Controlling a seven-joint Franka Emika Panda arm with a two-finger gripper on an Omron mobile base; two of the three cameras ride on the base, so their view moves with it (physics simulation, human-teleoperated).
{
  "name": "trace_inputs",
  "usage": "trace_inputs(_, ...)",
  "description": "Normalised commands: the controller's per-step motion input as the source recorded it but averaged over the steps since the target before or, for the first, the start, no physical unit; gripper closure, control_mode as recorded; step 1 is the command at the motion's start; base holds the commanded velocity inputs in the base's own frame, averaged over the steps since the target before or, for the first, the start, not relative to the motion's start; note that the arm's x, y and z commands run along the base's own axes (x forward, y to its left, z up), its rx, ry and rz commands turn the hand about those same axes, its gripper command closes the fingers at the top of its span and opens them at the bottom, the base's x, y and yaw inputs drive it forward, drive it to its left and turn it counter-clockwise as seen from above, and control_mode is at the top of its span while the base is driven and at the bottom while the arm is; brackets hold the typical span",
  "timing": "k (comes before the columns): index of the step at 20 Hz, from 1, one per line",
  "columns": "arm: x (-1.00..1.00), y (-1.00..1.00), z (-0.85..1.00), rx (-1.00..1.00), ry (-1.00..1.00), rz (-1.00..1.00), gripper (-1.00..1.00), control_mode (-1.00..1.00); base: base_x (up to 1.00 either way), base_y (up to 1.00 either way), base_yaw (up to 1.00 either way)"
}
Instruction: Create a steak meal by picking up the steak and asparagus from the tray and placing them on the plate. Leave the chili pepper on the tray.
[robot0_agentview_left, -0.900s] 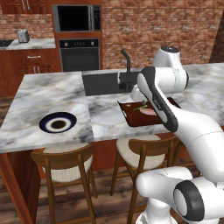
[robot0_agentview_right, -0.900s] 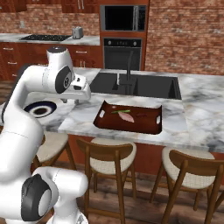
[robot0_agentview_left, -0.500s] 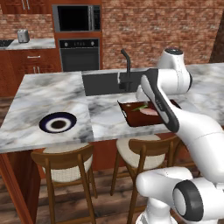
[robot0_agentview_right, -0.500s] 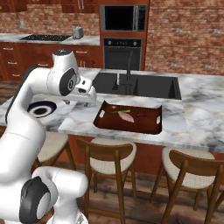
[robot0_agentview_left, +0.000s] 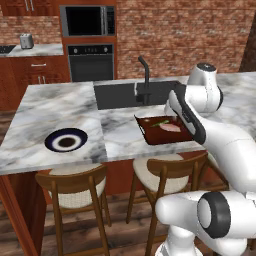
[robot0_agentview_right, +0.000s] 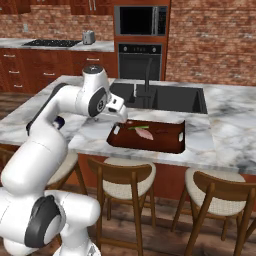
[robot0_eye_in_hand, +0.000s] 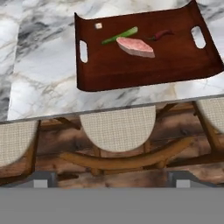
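Left base view: we list 1 plate (robot0_agentview_left: 66, 141), bare, on the counter (robot0_agentview_left: 60, 105), well apart from the tray (robot0_agentview_left: 150, 136).

Right base view: gripper (robot0_agentview_right: 121, 116) near the tray's left end.

Hand view: steak (robot0_eye_in_hand: 135, 47) touching the asparagus (robot0_eye_in_hand: 120, 35), chili pepper (robot0_eye_in_hand: 160, 34) beside; jaws released, empty. Step: first pick; we judge descent onto the steak next.

Claw (robot0_agentview_right: 121, 116) open, empty, raised

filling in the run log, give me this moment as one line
stage: before first pick | gripper: open, empty, near tray's left end | steak, asparagus, chili pepper: on tray | plate: bare
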Motion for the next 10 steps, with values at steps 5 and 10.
trace_inputs(5,0.57,-0.07,-0.29,0.02,0.0,-0.01,-1.0,-1.0,0.0,0.0,0.0)
trace_inputs(10,0.38,-0.27,-0.44,0.0,0.01,0.0,-1.0,-1.0,0.0,0.0,0.0)
